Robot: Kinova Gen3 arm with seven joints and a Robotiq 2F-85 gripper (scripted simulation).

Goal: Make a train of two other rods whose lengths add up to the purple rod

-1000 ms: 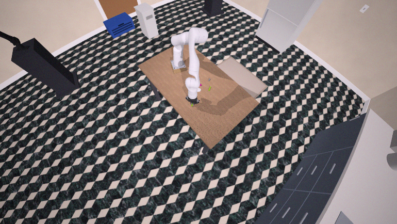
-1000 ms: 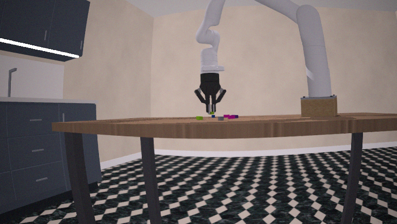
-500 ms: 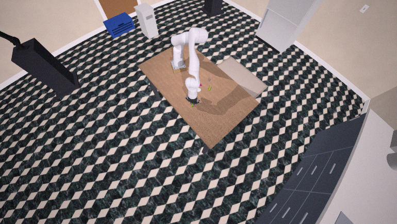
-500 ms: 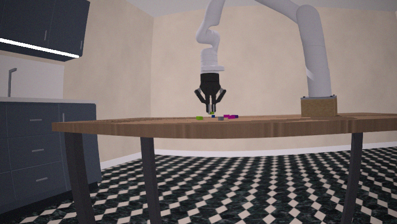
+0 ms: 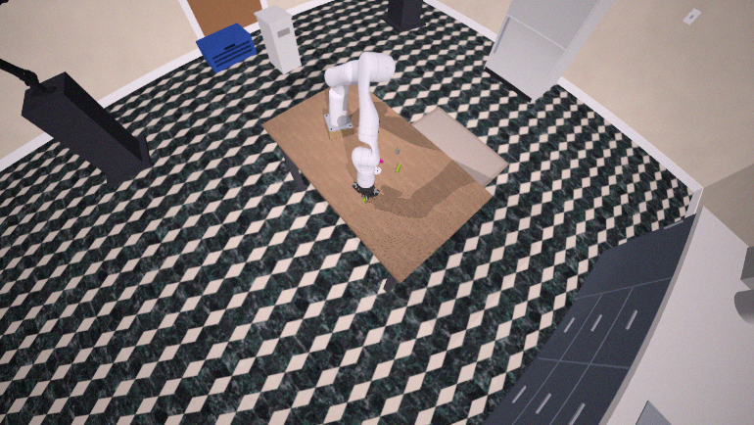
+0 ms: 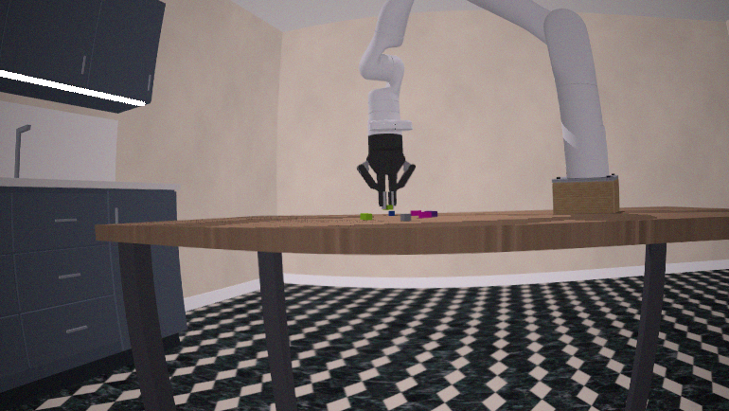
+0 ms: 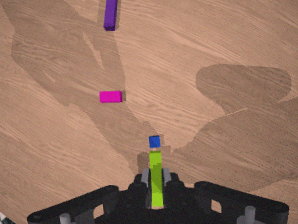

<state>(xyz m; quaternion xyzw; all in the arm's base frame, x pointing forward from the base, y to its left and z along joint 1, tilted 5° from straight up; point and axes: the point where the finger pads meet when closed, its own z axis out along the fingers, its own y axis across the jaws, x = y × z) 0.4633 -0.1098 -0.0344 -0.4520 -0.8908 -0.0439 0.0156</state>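
Wooden tbl [image 5: 422, 232] [image 6: 357, 240] [image 7: 240, 40] w/ blue [image 6: 391, 213] [image 7: 154, 142], magenta [image 7: 110, 96], purple rods [image 7: 110, 15]; grey [image 5: 398, 151] [image 6: 405, 217]

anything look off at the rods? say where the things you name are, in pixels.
Nothing odd stands out: the fingers [image 6: 387, 200] grip a lime rod [image 6: 389, 206] [image 7: 156, 170] above the table, roughly in line with the blue rod [image 6: 391, 213] [image 7: 154, 142].

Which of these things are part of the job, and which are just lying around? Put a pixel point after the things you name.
Part of the job:
- lime rod [image 5: 364, 199] [image 6: 389, 206] [image 7: 156, 187], held in the gripper [image 6: 387, 206] [image 7: 156, 178]
- blue rod [image 6: 391, 213] [image 7: 154, 142]
- purple rod [image 6: 434, 213] [image 7: 110, 16], the length to match

Just lying about:
- grey rod [image 5: 398, 151] [image 6: 405, 217]
- magenta rod seen by the wrist camera [image 7: 110, 97]
- second lime rod [image 5: 399, 167] [image 6: 365, 217]
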